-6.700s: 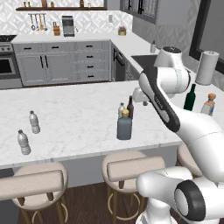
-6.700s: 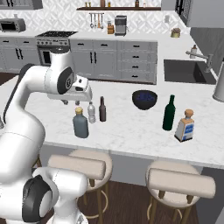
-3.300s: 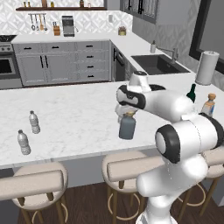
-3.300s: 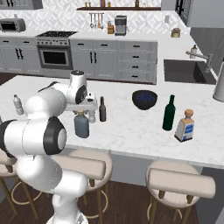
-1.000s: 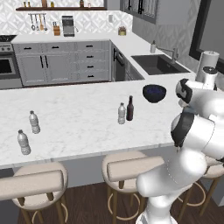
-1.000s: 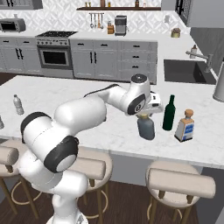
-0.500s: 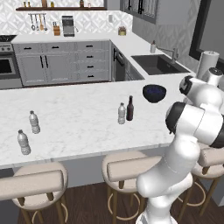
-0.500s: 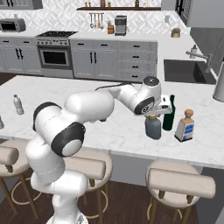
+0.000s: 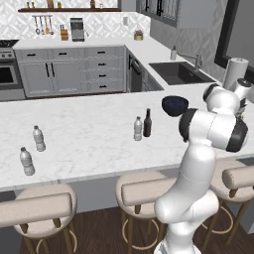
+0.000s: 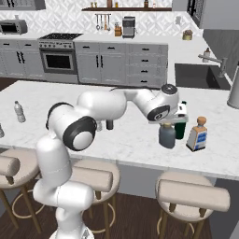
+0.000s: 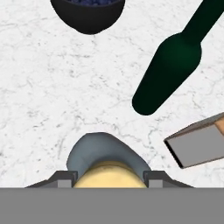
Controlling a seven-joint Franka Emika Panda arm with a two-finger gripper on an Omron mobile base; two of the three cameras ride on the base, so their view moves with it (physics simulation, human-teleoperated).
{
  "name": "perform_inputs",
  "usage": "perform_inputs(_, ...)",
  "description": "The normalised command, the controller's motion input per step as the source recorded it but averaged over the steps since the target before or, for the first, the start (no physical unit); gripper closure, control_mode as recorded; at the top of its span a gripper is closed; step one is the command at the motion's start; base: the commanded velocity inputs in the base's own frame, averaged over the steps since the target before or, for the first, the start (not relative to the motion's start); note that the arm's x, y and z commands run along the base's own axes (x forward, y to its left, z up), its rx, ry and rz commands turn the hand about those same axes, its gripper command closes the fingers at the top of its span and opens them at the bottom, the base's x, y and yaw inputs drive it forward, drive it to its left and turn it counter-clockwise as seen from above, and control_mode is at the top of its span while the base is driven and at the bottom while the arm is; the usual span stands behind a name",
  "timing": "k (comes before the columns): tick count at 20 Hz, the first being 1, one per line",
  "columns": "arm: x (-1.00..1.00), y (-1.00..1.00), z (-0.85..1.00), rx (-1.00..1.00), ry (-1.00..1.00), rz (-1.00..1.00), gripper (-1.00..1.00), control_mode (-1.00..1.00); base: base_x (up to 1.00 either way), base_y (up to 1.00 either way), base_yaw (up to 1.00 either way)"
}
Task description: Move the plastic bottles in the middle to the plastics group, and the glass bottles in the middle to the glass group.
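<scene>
Pincer [image 10: 167, 124] clamped on the tan stopper of the squat grey-blue bottle [image 10: 166, 136], one finger on either side of it in the hand view, bottle upright over the white marble tabletop [image 10: 130, 140] at the right end. Sitting just beside the dark green wine bottle [image 11: 168, 65] and close to the clear squarish bottle [image 10: 197, 135] with the orange-tan stopper and blue label, so basically parked right in with the glass group. Can't tell if the base is touching the marble or hanging just above it. Dark bowl [image 11: 87, 13] a bit further back on the same surface. Back in the middle: slim dark brown bottle [image 9: 147, 123] and small clear water bottle [image 9: 138, 129] standing side by side, nearly touching. Way over at the left end, two more water bottles [image 9: 38, 138] with white caps, near each other.
</scene>
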Motion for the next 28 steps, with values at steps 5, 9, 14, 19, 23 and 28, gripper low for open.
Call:
perform_inputs(5, 0.23, -0.07, -0.28, -0.01, 0.0, 0.0, 1.0, -1.0, 0.0, 0.0, 0.0)
perform_inputs(9, 0.27, -0.05, -0.34, 0.0, 0.0, 0.0, 1.0, -1.0, 0.0, 0.0, 0.0)
perform_inputs(14, 0.27, 0.0, -0.37, 0.0, 0.0, 0.0, 1.0, -1.0, 0.0, 0.0, 0.0)
perform_inputs(19, 0.1, 0.0, -0.46, -0.07, 0.0, 0.0, 1.0, -1.0, 0.0, 0.0, 0.0)
perform_inputs(23, -0.11, -0.01, -0.4, -0.08, 0.0, 0.0, -1.0, -1.0, 0.0, 0.0, 0.0)
perform_inputs(28, -0.03, 0.0, 0.0, 0.0, 0.0, 0.0, -1.0, -1.0, 0.0, 0.0, 0.0)
